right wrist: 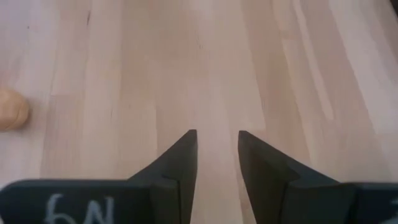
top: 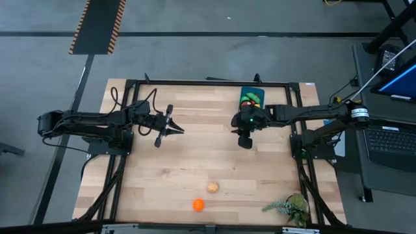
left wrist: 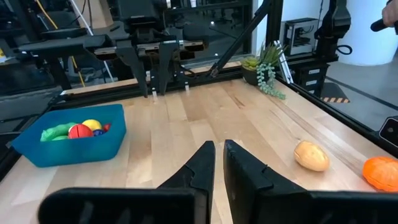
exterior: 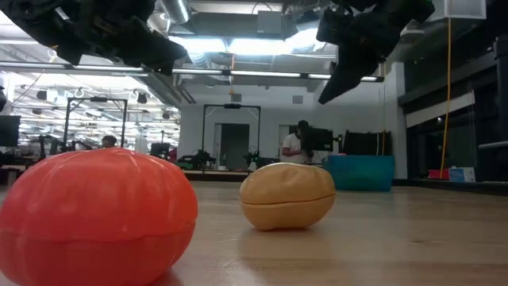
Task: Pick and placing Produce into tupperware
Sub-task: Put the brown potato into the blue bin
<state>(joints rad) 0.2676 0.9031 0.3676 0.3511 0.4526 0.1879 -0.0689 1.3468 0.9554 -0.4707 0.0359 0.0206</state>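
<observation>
The orange fruit [exterior: 91,214] and tan piece [exterior: 287,195] remain far from the part-filled tupperware [top: 251,97]; the right tool [top: 244,139] is slightly spread and empty, the left tool [top: 177,130] pressed together.

My blue tupperware [left wrist: 37,149] holds red, yellow, green bits. Orange pumpkin [top: 198,205], tan potato [top: 212,188], pale wood table [top: 188,162], black grippers.

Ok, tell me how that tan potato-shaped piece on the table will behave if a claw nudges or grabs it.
The tan piece looks rounded, with only a small patch touching the wood, so a nudge would probably roll or rock it. Its smooth, glossy shell suggests hard plastic: likely stiff, light, and somewhat slippery between fingers. The seam around its middle hints that it may be hollow.
</observation>
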